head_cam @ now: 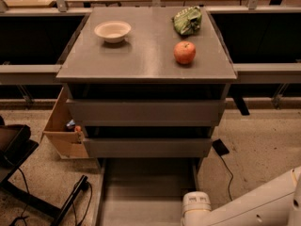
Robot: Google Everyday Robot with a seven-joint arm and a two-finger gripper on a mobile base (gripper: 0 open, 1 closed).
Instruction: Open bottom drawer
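The grey cabinet point(146, 55) has two wider drawer fronts, both closed. Below them the bottom drawer point(146, 192) stands pulled out toward me, and its plain grey tray runs down to the lower edge of the view. Its front panel is out of view below. My white arm comes in from the lower right. My gripper point(195, 212) is at the bottom edge, just right of the tray's right side rail, and mostly cut off by the frame.
A white bowl point(112, 31), a red apple point(184, 52) and a green bag point(187, 20) sit on the cabinet top. A cardboard box point(63, 126) stands at the cabinet's left. Black chair base point(19, 154) and cables lie on the floor.
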